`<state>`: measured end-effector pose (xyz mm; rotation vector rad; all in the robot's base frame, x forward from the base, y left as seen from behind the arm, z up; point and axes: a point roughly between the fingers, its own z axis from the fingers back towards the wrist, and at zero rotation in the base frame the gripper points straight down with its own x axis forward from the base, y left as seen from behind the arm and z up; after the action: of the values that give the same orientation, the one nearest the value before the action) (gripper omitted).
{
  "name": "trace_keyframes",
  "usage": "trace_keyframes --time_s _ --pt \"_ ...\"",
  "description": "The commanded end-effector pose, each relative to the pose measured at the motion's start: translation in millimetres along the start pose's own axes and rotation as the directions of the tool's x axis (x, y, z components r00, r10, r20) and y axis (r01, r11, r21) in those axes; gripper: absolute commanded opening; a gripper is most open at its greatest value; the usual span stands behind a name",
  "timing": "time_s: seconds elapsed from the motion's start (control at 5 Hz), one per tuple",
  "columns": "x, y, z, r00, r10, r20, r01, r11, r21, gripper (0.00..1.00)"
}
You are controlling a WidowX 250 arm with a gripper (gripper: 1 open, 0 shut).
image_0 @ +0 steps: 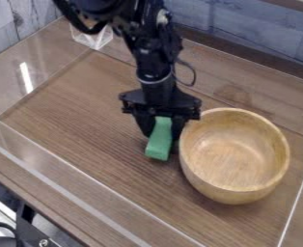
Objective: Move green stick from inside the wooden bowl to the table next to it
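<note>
The green stick (161, 141) is held nearly level between the black fingers of my gripper (161, 123), which is shut on its back part. It sits at or just above the dark wood-grain table (77, 121); I cannot tell whether it touches. The light tan wooden bowl (229, 115) stands immediately right of the stick, with nothing inside it. The gripper points almost straight down, and the black arm rises behind it toward the top left.
Clear acrylic walls (44, 154) run round the table's edges. A small clear plastic stand (87, 37) sits at the back left, partly behind the arm. Bare tabletop stretches to the left of and in front of the stick.
</note>
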<state>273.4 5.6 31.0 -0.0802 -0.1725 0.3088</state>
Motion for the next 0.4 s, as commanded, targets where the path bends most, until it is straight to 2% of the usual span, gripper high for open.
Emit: trace_keyframes --time_s 0.0,0.2 --pt "5.9 4.0 6.8 0.999 0.028 0.039 -0.028 1.000 0.000 0.00" --pt "4.1 6.5 7.6 0.998 0.040 0.040 -0.041 0.999 0.004 0.00"
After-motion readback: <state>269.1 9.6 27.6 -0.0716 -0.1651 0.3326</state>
